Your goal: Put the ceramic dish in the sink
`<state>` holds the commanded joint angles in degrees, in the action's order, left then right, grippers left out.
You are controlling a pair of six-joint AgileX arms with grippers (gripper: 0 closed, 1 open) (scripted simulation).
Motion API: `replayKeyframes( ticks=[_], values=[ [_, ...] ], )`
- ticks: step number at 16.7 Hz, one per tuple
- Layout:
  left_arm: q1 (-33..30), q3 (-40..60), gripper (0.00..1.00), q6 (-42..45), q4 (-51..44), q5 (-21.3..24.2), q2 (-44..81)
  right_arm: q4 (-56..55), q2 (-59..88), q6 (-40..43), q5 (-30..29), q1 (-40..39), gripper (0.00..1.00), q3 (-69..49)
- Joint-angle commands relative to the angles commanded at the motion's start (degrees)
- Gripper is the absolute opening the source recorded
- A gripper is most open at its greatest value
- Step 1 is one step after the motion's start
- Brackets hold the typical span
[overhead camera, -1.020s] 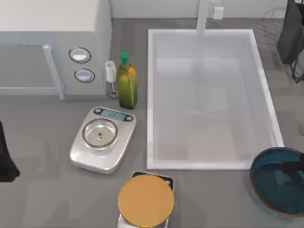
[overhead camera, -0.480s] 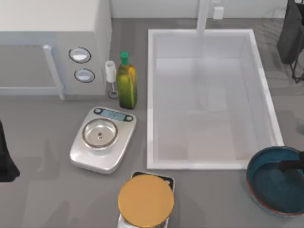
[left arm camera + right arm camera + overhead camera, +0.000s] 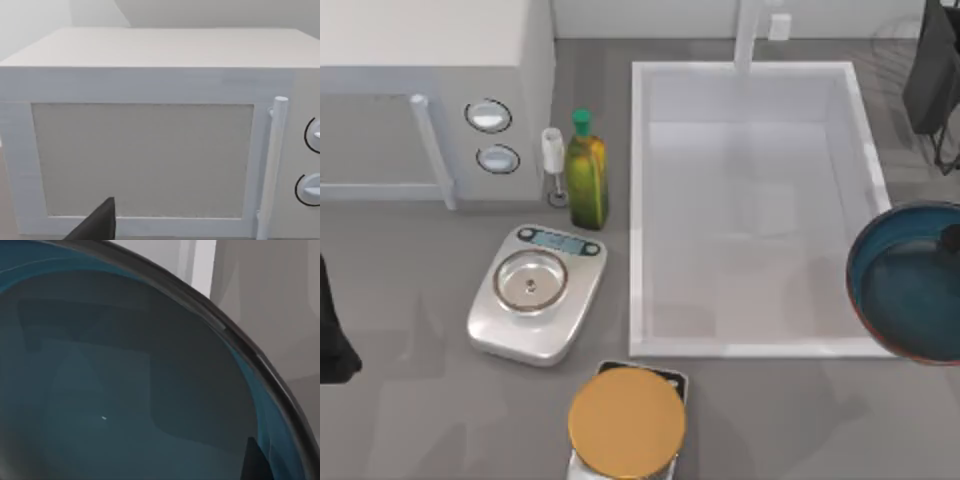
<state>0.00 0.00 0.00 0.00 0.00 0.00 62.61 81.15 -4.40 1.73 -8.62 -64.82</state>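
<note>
Ceramic dish [image 3: 905, 285], grasped at its outer side by the right pincer [image 3: 950, 240], hangs overlapping the sink [image 3: 750, 72]'s right rim; basin lies leftward.

Matte black left arm [image 3: 332, 340], black angular fingers [image 3: 97, 225], dark right arm [image 3: 932, 70]

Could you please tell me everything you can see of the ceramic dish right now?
The ceramic dish is a round, deep, glossy bowl, dark teal-blue inside with a thin reddish-brown rim. It sits at the top view's right edge, its left side overlapping the sink's right rim, and it looks empty. The right gripper shows as a dark shape at its far right rim, apparently holding it.
</note>
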Motion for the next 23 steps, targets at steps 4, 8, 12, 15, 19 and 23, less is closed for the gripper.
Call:
replayKeyframes(
  ticks=[4, 8, 12, 15, 19, 23],
  values=[
    [0.0, 0.0, 1.00, 0.0, 0.0, 0.0, 0.0, 11.8, -1.3, -2.4, -1.2, 1.1, 0.00, -6.2],
    [0.0, 0.0, 1.00, 0.0, 0.0, 0.0, 0.0, 14.7, -1.3, -3.7, -2.0, 0.9, 0.00, -5.9],
    [0.0, 0.0, 1.00, 0.0, 0.0, 0.0, 0.0, 14.5, -1.2, -3.8, -1.9, 0.9, 0.00, -5.9],
    [0.0, 0.0, 1.00, 0.0, 0.0, 0.0, 0.0, 11.2, -0.4, -3.5, -3.1, -0.3, 0.00, -5.3],
    [0.0, 0.0, 1.00, 0.0, 0.0, 0.0, 0.0, -0.7, 2.0, -2.9, -7.3, -3.5, 0.00, -3.1],
    [0.0, 0.0, 1.00, 0.0, 0.0, 0.0, 0.0, -20.3, 5.2, -2.0, -13.9, -8.0, 0.00, 0.6]
  ],
)
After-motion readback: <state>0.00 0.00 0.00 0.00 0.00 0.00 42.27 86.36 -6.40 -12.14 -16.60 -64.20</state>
